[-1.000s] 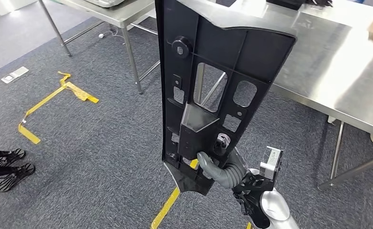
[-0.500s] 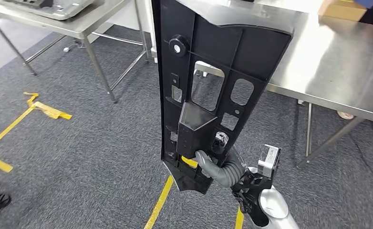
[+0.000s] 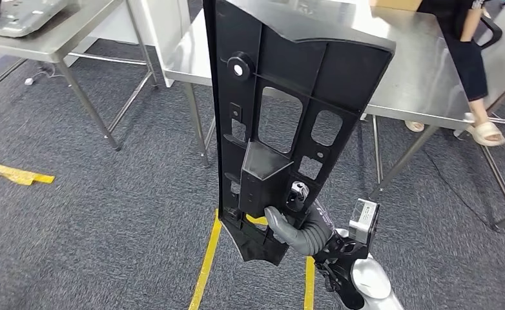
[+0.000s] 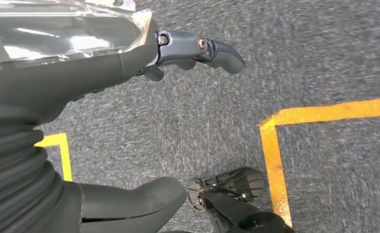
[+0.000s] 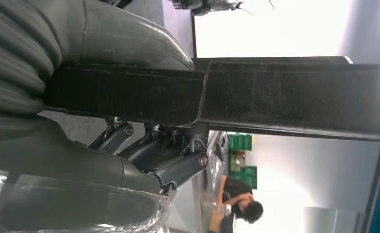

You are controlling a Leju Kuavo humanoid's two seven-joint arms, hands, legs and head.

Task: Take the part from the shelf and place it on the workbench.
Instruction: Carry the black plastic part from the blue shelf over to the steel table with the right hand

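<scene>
The right hand (image 3: 287,227) grips the long black part (image 3: 282,123) near its lower end, holding it upright, its long axis near vertical, narrow end down and wide end up before the steel desk (image 3: 424,77). The left hand (image 4: 144,53) hangs over the carpet, fingers loosely apart, holding nothing.

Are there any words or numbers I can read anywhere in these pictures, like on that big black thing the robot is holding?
None can be read.
Black part, gripped by the right hand: no words or numbers show on it.
Small white tag at the right wrist: print too small and blurred to read.
Yellow tape on the floor: plain lines, no writing.
Green crates in the right wrist view: too blurred to tell.
</scene>
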